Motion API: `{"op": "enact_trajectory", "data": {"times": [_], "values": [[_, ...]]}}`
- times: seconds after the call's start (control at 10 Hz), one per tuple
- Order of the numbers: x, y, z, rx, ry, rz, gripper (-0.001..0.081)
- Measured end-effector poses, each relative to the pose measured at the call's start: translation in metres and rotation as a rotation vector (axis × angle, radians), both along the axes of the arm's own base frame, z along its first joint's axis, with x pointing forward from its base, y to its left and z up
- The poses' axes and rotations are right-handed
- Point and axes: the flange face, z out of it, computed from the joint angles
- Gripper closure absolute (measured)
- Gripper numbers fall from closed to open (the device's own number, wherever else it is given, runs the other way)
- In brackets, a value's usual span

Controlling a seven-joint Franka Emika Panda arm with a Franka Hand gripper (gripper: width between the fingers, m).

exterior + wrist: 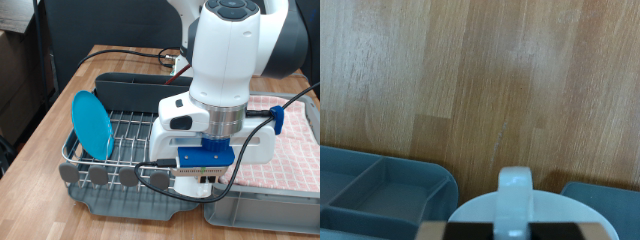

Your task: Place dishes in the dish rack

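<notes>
Fingers of the gripper (203, 178) are hidden in the exterior view behind a blue mount (205, 157) and black cables (165, 182), so I cannot tell there whether they are apart or together. The wrist view shows both fingertips along its bottom edge, with a small gap between them.

Right by the fingertips, the wrist view shows the white cup (515, 192), its rounded rim and its handle very close to the camera. The handle sits between the fingers. Past the cup lies bare wooden table (490, 80), with a grey compartmented tray (380, 190) to one side of the cup and another grey edge (605, 195) to the other.

In the exterior view the gripper points down over the near right end of the dish rack (125, 130), above its near rail and grey round feet (100, 176). The light-blue plate (92, 122) stands on edge in the rack's left end, well apart from the gripper. The dark utensil caddy (130, 88) runs along the rack's far side, and the grey drip tray (150, 205) shows beneath the near edge. The red-and-white checked cloth (292, 140) lies on the right, and a grey bin (262, 215) sits at the near right.
</notes>
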Motion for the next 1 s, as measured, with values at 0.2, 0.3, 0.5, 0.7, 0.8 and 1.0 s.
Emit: {"op": "enact_trajectory", "data": {"times": [0.2,0.3,0.5,0.7,0.8,1.0], "values": [[0.001,0.001,-0.002,0.001,0.0,0.0,0.074],[0.0,0.002,-0.002,0.004,0.001,0.001,0.0641],[-0.001,0.008,-0.002,0.02,0.021,0.005,0.0477],[-0.002,0.015,0.002,0.053,0.074,0.005,0.0315],[-0.003,0.017,0.005,0.059,0.096,0.006,0.0155],[-0.002,0.019,0.015,0.059,0.103,0.007,0.0031]]}}
